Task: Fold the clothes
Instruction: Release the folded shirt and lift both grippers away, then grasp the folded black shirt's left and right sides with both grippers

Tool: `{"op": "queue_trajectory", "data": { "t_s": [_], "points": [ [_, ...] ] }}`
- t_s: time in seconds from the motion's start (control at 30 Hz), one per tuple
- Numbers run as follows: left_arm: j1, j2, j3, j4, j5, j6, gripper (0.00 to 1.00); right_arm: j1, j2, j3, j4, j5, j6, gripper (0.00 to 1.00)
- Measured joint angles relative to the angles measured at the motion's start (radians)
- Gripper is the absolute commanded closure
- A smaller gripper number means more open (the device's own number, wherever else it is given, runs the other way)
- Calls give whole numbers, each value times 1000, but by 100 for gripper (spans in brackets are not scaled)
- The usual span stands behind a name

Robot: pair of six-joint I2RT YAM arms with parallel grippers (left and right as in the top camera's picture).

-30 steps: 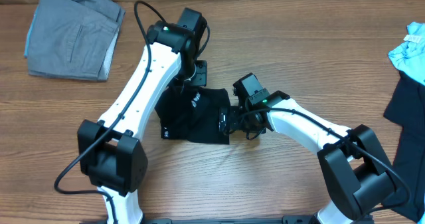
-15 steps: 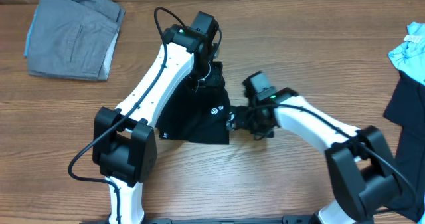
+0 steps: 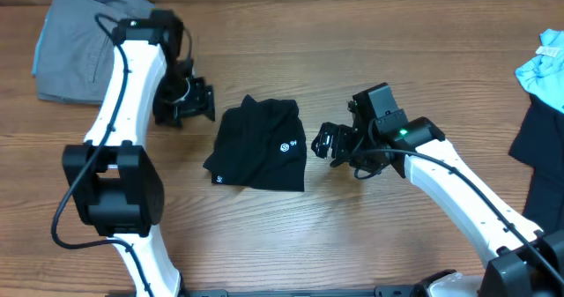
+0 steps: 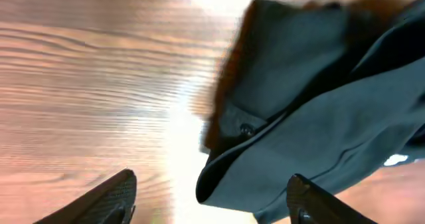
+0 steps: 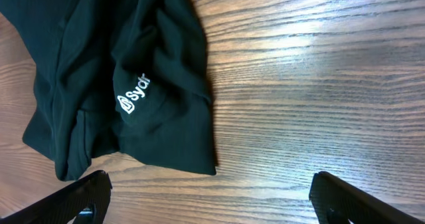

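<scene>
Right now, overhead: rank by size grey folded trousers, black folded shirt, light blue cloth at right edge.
1. grey folded trousers
2. black folded shirt
3. light blue cloth, cropped by frame, true size unsure

- The shirt [image 3: 260, 147] is showing plain black and carrying a small white logo [image 3: 286, 145].
- The table [image 3: 397, 50] is showing warm brown, streaked wood grain.
- The trousers [image 3: 88, 46] are showing plain grey.
- A cloth [image 3: 546, 68] is showing light blue.
- A garment [image 3: 539, 147] is looking dark navy, nearly black.
- The left arm [image 3: 123, 94] and right arm [image 3: 458, 178] are showing white links and black joints.
</scene>
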Motion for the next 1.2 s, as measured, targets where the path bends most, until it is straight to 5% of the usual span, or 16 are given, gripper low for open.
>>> {"op": "queue_trajectory", "data": {
  "t_s": [0.23,0.63,0.73,0.93,1.13,1.2],
  "points": [
    [-21,0,-134,143,222,140,15,0,0,0,2,0,0,0],
    [-57,0,-233,224,293,165,24,0,0,0,1,1,-8,0],
    [-72,0,-241,228,307,165,37,0,0,0,6,0,-11,0],
    [-122,0,-244,255,332,166,93,0,0,0,7,1,-13,0],
    [-161,0,-245,290,445,165,96,0,0,0,9,0,-13,0],
    [-173,0,-245,307,501,165,78,0,0,0,11,1,-13,0]
  ]
}}
